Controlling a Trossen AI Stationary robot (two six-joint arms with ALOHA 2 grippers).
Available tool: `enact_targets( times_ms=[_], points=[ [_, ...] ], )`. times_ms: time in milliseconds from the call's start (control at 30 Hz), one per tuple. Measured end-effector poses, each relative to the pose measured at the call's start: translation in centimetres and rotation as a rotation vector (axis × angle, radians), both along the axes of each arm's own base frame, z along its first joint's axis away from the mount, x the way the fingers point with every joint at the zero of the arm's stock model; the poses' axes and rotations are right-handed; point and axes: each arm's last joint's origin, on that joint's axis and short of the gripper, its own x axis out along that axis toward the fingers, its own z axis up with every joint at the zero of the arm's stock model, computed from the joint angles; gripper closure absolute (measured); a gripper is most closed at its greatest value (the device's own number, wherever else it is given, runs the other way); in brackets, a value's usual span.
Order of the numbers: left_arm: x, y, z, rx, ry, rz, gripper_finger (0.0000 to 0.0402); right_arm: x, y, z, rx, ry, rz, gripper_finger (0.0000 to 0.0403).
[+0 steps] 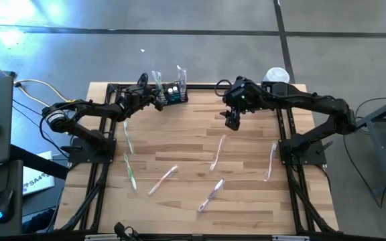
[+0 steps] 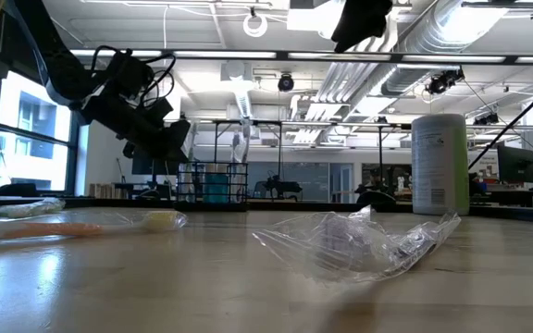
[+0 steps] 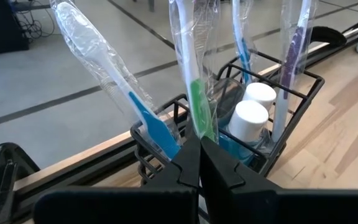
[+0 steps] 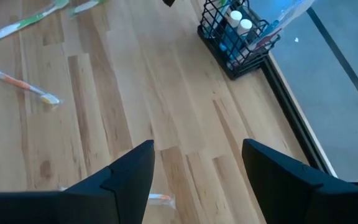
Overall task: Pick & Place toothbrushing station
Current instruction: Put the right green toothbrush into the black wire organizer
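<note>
Six wrapped toothbrushes [image 1: 218,153] lie loose on the wooden table [image 1: 246,201]; one lies under the left arm, and the others lie nearer the table's front than the two claws. In the left wrist view four more wrapped brushes stand in the toothbrushing station [image 3: 291,115], along with two white-capped tubes [image 3: 248,118]. One tall white container [image 1: 277,75] stands at the back edge behind the right arm.

The left claw [image 3: 199,163] is pinched shut on the green-handled brush [image 3: 199,112], right at the station's near rim. The right claw [image 4: 197,165] hangs wide apart and holds nothing, with the station well off ahead of it.

The station's base is hidden by the left fingers. In the low view it is mostly in plain sight below that arm. It sits upright at the back edge, its long side along that edge.
</note>
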Motion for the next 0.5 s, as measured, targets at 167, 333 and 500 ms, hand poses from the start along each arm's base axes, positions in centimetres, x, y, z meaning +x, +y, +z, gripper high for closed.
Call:
enact_targets(
  times_ms=[167, 333, 500],
  points=[
    [0.01, -0.02, -0.06, -0.005, 0.001, -0.008, 0.0401, 0.35, -0.02, -0.24, 0.015, 0.0, 0.01, 0.0167],
    [0.01, -0.03, -0.07, -0.005, 0.0, -0.009, 0.04, 0.47, -0.02, -0.31, 0.018, 0.0, 0.012, 0.0167],
    [0.02, -0.03, -0.07, -0.005, -0.001, -0.012, 0.0369, 0.48, -0.01, -0.34, 0.021, 0.002, 0.015, 0.0167]
  ],
)
